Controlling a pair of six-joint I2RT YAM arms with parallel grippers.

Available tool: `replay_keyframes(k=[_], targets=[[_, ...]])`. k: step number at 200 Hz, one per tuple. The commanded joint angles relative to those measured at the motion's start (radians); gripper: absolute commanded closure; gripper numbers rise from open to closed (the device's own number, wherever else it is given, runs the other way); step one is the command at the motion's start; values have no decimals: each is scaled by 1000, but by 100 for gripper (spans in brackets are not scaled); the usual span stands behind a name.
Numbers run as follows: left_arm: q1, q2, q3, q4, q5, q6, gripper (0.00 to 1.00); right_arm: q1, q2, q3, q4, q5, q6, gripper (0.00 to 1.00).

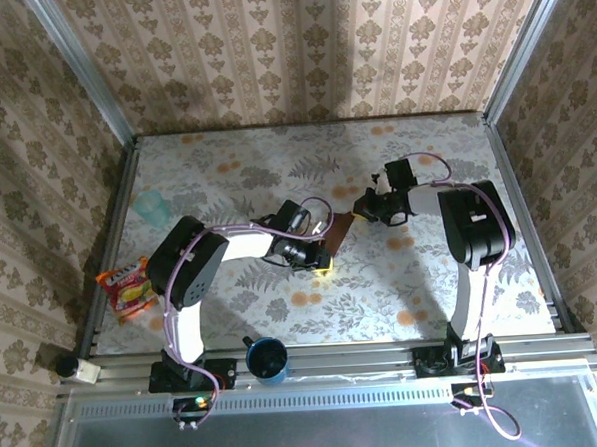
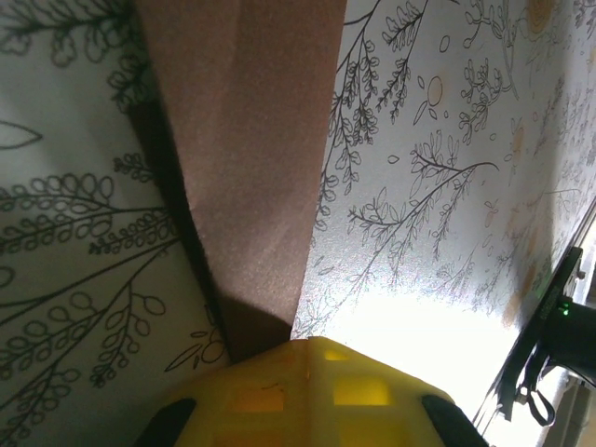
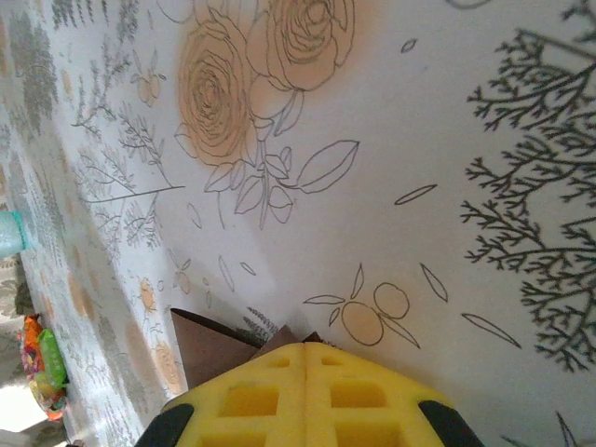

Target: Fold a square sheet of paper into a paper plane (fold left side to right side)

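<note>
Roughly at the middle of the top view, a folded sheet of thin, dark reddish-brown paper (image 1: 341, 231) lies on a table (image 1: 236, 177) covered in pale floral cloth. The left claw (image 1: 319, 262), with yellow padded fingers, sits at the paper's lower left end, and the right claw (image 1: 362, 208) at its upper right end. Both claws are clenched, pads pressed together. In the left wrist view the paper runs as a creased strip from the top of the frame down to the fingertips; whether it is pinched cannot be told. In the right wrist view a brown corner peeks out behind the fingertips. A translucent teal cup (image 1: 151, 205) stands at upper left, an orange snack packet (image 1: 128, 290) at the left edge, and a dark blue cup (image 1: 269, 360) at bottom centre.
</note>
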Motion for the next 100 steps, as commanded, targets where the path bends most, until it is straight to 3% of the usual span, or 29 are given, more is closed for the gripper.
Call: replay_keyframes(k=[1, 52, 100], targets=[[-18, 29, -62, -67, -142, -38, 100, -20, -104, -2, -46, 27, -6, 97], [-30, -31, -26, -8, -182, -60, 100, -54, -333, -178, -98, 90, -34, 72], [-67, -148, 75, -71, -269, 33, 77, -89, -541, -349, -150, 183, -56, 40]])
